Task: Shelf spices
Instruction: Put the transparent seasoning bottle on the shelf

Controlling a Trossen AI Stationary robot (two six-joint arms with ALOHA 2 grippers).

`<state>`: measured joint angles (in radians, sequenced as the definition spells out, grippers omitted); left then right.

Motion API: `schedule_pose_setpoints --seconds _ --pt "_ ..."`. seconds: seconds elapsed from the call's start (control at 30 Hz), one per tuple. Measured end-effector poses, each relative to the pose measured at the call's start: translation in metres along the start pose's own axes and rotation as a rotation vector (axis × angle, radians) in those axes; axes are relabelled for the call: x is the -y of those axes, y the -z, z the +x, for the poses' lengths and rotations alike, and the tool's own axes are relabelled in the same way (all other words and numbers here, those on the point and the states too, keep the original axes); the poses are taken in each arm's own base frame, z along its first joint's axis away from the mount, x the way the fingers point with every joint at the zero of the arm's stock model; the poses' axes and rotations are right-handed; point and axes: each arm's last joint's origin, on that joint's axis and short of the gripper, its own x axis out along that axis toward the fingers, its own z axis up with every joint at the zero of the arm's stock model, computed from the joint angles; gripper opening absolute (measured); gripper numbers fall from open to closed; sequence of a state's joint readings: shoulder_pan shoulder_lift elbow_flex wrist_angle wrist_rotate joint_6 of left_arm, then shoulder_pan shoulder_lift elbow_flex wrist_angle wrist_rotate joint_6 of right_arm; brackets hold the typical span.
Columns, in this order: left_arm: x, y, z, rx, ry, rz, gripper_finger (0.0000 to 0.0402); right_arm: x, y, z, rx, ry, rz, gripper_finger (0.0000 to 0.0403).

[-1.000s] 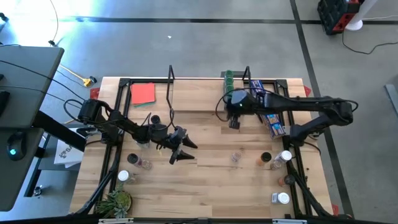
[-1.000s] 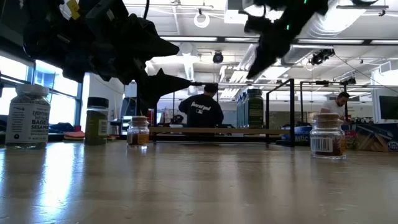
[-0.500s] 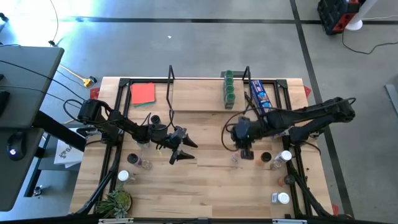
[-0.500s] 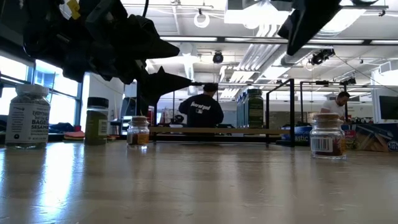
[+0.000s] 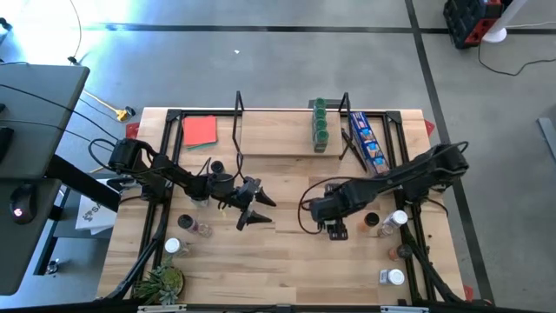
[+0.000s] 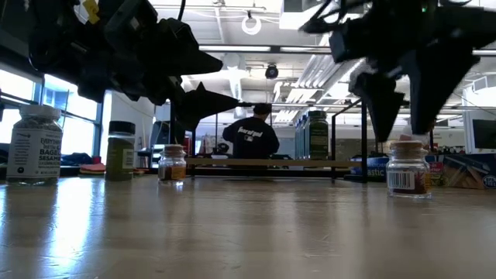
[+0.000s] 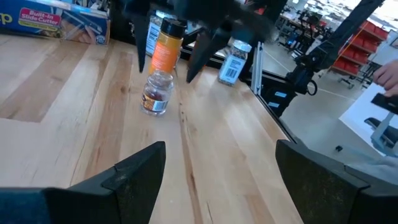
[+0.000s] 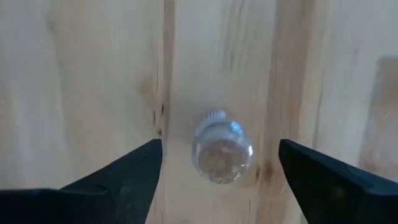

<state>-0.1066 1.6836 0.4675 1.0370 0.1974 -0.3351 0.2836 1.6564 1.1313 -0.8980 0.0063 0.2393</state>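
The right gripper [image 5: 334, 229] now hangs over the near-right part of the table [image 5: 287, 269] with its fingers spread wide apart and nothing between them; a second ago it was up at the shelf [image 5: 287, 143] with its fingers together, beside the row of green-capped jars [image 5: 320, 122] at the shelf's right end, and half a second ago it was already halfway back. So one jar appears to have been delivered and the arm has come back for the next. In the right wrist view the fingers [image 8: 124, 177] straddle a small clear jar [image 8: 222, 149] seen cap-on from straight above, standing apart from both pads, not yet gripped. That jar [image 7: 155, 93] stands upright on the wood, its long axis vertical, its cork stopper pointing up at the gripper, brownish contents at the bottom. My judgement is that the next move is a straight descent and a close around its body. Just right of it stand a dark-capped jar [image 5: 372, 221] and a white-capped jar [image 5: 399, 218]; more wait at the near-right edge and at the near left. The left gripper [image 5: 253, 211] has not moved, hovering left of centre with its fingers wide and empty.
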Motion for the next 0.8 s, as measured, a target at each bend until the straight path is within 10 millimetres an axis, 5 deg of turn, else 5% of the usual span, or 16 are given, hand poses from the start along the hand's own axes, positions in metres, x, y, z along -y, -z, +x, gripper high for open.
schedule_pose_setpoints --seconds 0.3,0.57,0.67,0.8 --pt "0.0 0.0 0.0 0.0 0.0 -0.011 0.03 -0.001 -0.003 0.026 -0.09 0.022 0.012 0.0303" --pt "0.0 0.0 0.0 0.0 -0.001 0.009 0.03 0.0 -0.006 0.029 -0.082 0.006 0.03 0.0168" --pt "0.0 0.0 0.0 -0.001 -0.001 0.014 0.03 0.005 -0.015 0.021 -0.046 -0.002 0.05 0.0156" --pt "0.0 -0.002 -0.003 -0.025 -0.028 0.022 0.03 0.024 -0.048 -0.016 0.088 -0.009 0.037 0.0156"
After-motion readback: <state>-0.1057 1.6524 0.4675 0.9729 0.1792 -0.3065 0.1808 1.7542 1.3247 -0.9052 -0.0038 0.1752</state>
